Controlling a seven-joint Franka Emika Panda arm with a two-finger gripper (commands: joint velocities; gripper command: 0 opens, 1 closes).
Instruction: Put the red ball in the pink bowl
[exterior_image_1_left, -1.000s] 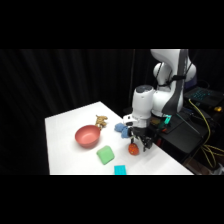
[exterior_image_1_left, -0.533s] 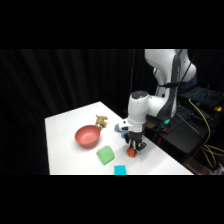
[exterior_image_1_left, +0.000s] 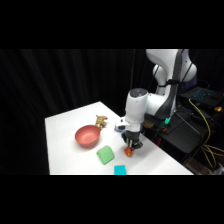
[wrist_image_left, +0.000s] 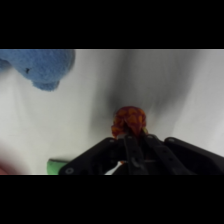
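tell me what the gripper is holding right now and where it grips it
The gripper looks shut on the red ball, pinching its near side in the wrist view; whether the ball is off the table cannot be told.

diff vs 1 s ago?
The arm swung left and down over the red ball; the tool now sits at the ball, which has shifted slightly left. The gripper has closed on the ball. The pink bowl, green block and blue object stayed put.

The arm reaches down from the upper right (wrist vertical), its claw (exterior_image_1_left: 131, 148) low over the table.
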